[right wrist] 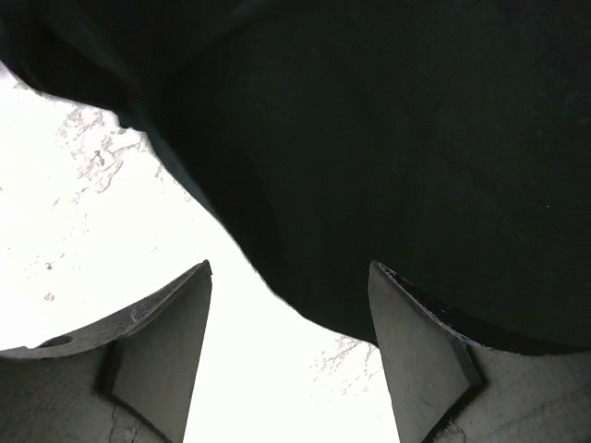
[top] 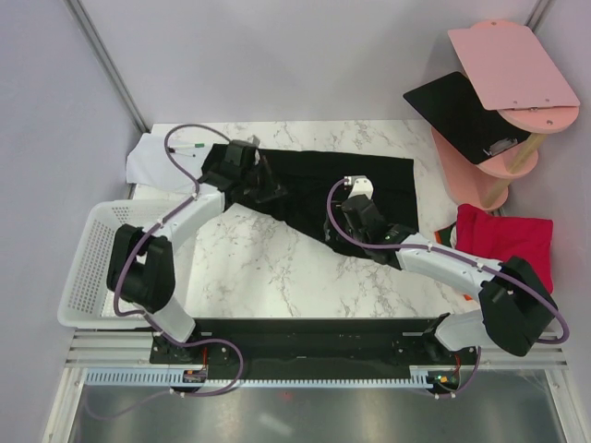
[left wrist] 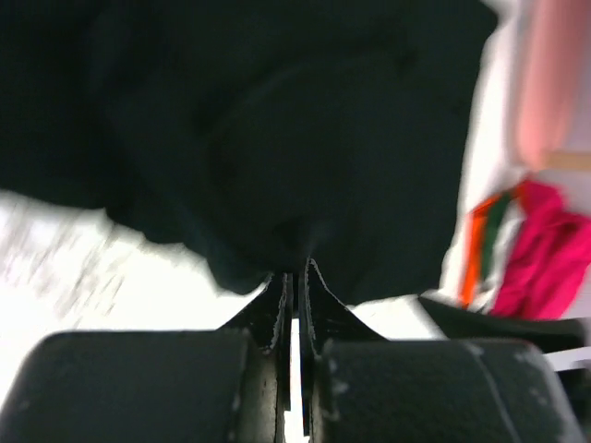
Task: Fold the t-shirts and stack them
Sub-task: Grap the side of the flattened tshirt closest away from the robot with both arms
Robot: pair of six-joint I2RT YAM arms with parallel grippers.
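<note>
**Left pinch is on, right side not yet gripped**

My left gripper [left wrist: 295, 269] is clamped fully together, and the wrist view shows a pucker of black cloth drawn right into the tips. I read that as a grip on the black t-shirt [top: 305, 175] at its left part. The shirt lies spread along the far edge of the table [top: 277, 277], running from near the far left corner towards the far right corner. One rumpled lobe of it sags towards the middle.

My right gripper [right wrist: 289, 272] is gaping wide and holds nothing. It hangs over the shirt's near hem, towards the right end. The hem's edge runs between the 2 fingers, with marble on 1 side and black cloth on the other.

So this is the opening of the fold, as I judge it: 1 corner secured, the 2nd grip not yet made. The folded stack [top: 506, 242] waits at the right edge of the table, crimson on top, with slivers of orange and green showing at its side.

Next I need the right jaws to drop onto that hem and bite only the cloth, not the tabletop. After that, both arms need to lift together so the shirt comes up flat. The cloth looks limp and bunched near my left grip, so an uneven pull could drag a crease into the fold.
</note>
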